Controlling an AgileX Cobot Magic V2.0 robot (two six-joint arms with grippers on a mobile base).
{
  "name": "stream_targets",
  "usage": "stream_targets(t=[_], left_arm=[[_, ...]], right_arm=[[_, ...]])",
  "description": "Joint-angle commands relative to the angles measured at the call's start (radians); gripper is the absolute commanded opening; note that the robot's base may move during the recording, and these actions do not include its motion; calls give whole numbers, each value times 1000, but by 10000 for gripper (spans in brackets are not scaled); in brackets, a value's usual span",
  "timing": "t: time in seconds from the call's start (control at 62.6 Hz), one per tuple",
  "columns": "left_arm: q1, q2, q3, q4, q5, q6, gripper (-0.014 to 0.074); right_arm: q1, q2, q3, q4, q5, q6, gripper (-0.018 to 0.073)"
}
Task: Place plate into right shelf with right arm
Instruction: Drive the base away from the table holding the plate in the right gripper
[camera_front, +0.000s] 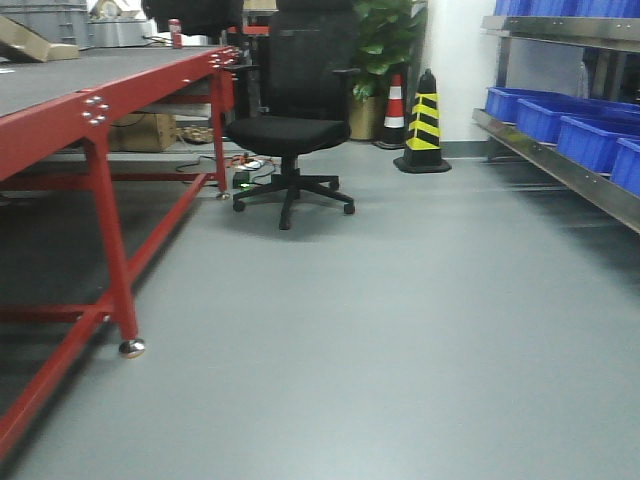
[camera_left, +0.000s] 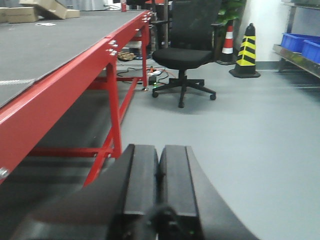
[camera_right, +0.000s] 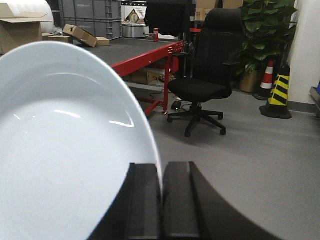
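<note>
White plate (camera_right: 65, 150) shows only in the right wrist view, its rim pinched between the fingers of the right gripper (camera_right: 161, 200). The left gripper (camera_left: 159, 180) has its fingers pressed together on nothing. The front view shows the steel shelf (camera_front: 560, 165) with blue bins (camera_front: 590, 135) best. Print on the boxes (camera_right: 80, 35) is too blurred to read.

The desk (camera_front: 50, 85) stands left, the right shelf (camera_front: 555, 168) right, with bins (camera_front: 590, 140) on it. A chair (camera_front: 292, 130) sits between them, a cone (camera_front: 423, 125) farther back.
</note>
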Motion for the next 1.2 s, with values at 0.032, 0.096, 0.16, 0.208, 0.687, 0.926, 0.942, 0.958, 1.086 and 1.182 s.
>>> stream_targets(t=[0.032, 0.096, 0.16, 0.208, 0.687, 0.926, 0.942, 0.958, 1.086, 1.182], left_arm=[[0, -7, 4, -2, -82, -2, -47], [0, -7, 4, -2, -82, -2, -47], [0, -7, 4, -2, -82, -2, -47], [0, -7, 4, -2, -82, -2, -47], [0, -7, 4, -2, -82, -2, -47], [0, -7, 4, -2, -82, -2, -47], [0, -7, 4, -2, -82, -2, -47], [0, -7, 4, -2, -82, -2, -47], [0, -7, 4, -2, -82, -2, -47], [0, -7, 4, -2, -82, -2, -47]], right_arm=[[-6, 14, -27, -20, -94, -2, 55], [-6, 14, -27, -20, -94, -2, 55], [-6, 14, -27, -20, -94, -2, 55], [-6, 14, -27, -20, -94, -2, 55], [-6, 14, -27, -20, -94, -2, 55], [-6, 14, -27, -20, -94, -2, 55], [-6, 14, -27, -20, -94, -2, 55], [-6, 14, -27, -20, -94, -2, 55], [-6, 14, -27, -20, -94, -2, 55], [-6, 14, -27, -20, -93, -2, 55]])
